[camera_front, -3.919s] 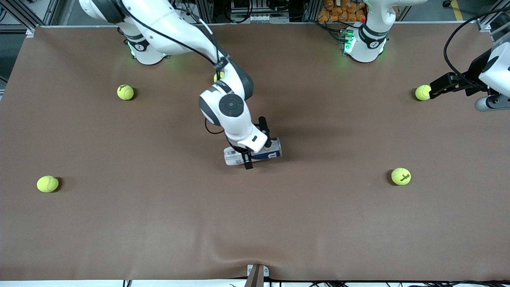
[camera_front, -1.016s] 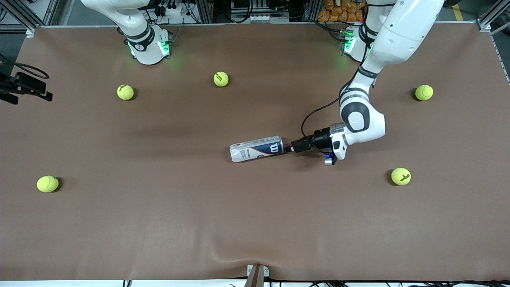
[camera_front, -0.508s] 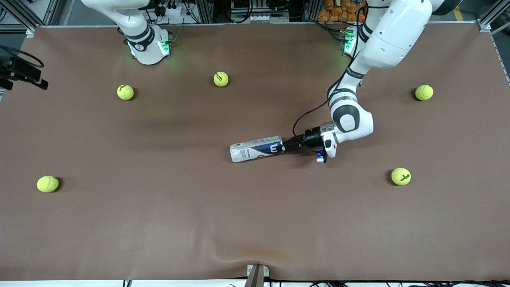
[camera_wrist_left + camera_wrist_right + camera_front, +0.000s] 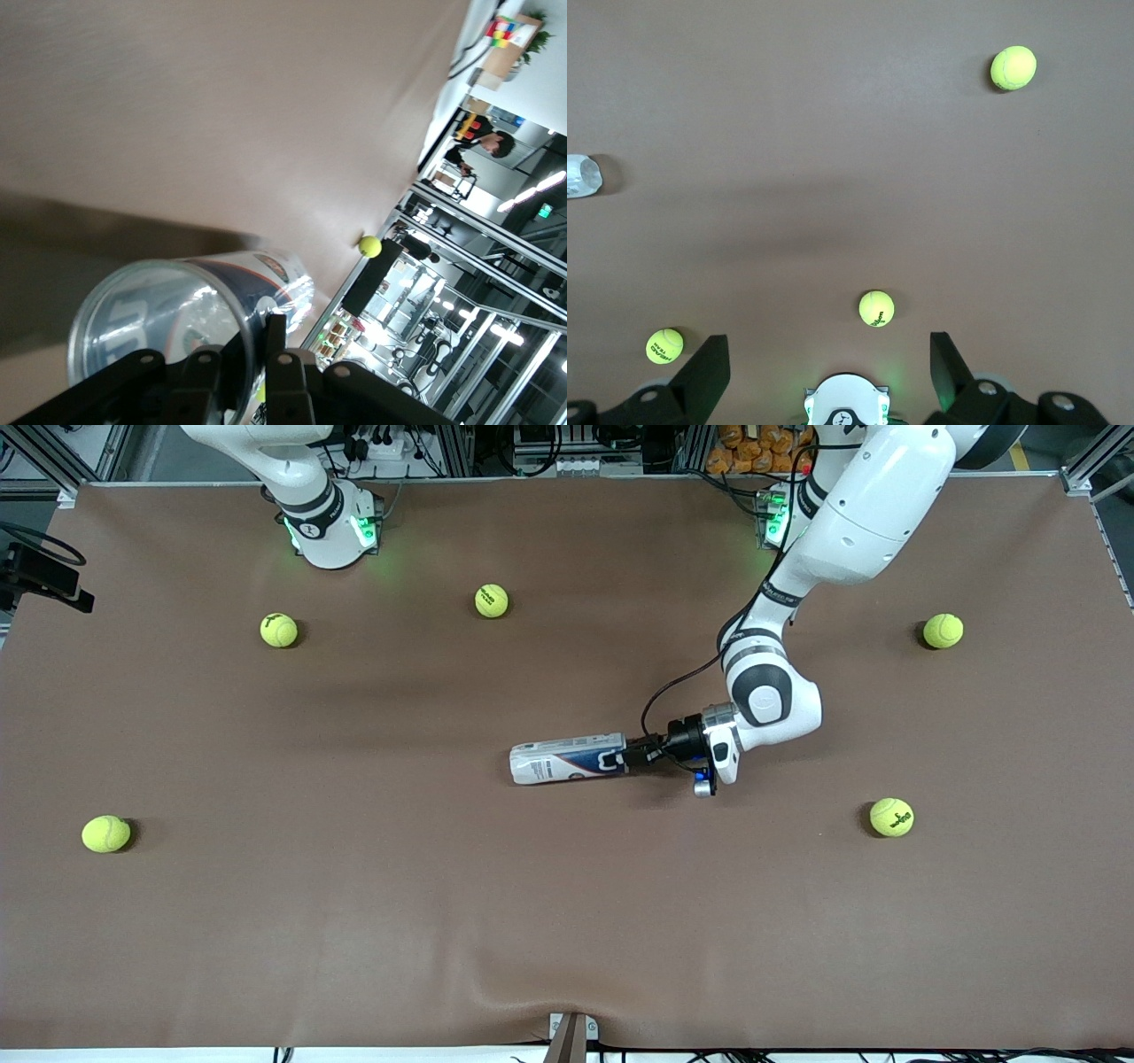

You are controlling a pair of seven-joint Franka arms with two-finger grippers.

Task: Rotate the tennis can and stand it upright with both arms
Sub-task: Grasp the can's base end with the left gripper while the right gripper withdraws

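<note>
We see the tennis can (image 4: 567,759) lying on its side near the middle of the front view, on the brown desk (image 4: 567,921), its length running across the frame. Our left tool (image 4: 631,756) sits at the can's open end, just right of centre in that view, reaching in from the left arm (image 4: 833,522) that descends from the upper right. In the left wrist view the tool (image 4: 251,354) at the bottom of the frame has its fingers (image 4: 275,335) pinched together on the can's (image 4: 190,305) clear rim, one finger inside the mouth and one outside.

Our right tool (image 4: 40,580) waits at the upper left edge of the front view, up in the air at the desk's edge. In the right wrist view its fingers (image 4: 707,367) stand wide apart at the bottom of the frame, holding nothing.

Five tennis balls lie scattered well apart from the can: one (image 4: 491,600) upper centre, one (image 4: 278,630) upper left, one (image 4: 105,833) at the left edge, one (image 4: 942,631) upper right, one (image 4: 890,817) lower right.
</note>
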